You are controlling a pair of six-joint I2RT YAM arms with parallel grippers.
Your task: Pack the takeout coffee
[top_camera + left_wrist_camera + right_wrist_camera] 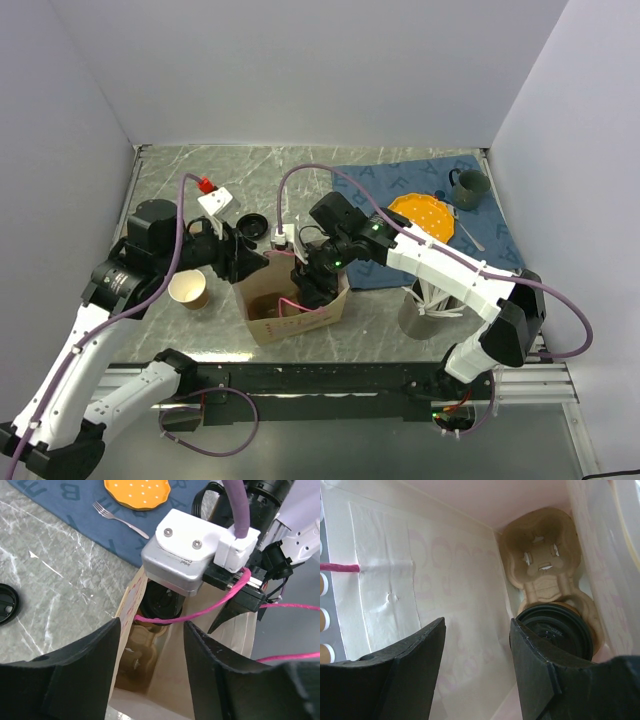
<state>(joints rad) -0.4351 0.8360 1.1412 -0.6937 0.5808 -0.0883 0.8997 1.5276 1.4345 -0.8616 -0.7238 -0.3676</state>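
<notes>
A brown paper bag (290, 322) stands open at the table's middle. In the right wrist view the takeout coffee (561, 630), a brown cup under a black lid, sits in a moulded cup carrier (542, 545) on the bag's floor. My right gripper (477, 625) is down inside the bag, open, with nothing between its fingers; the lid lies just beyond its right finger. My left gripper (154, 626) is open at the bag's back-left rim (125, 630), one finger outside the wall and one inside. From above, the right gripper (310, 285) hides the cup.
An open brown cup (190, 290) with a cream inside stands left of the bag. A loose black lid (250, 224) lies behind it. On the blue cloth (400, 195) are an orange plate (425, 216), a fork (117, 519) and a dark mug (468, 188). A metal holder (430, 308) stands right.
</notes>
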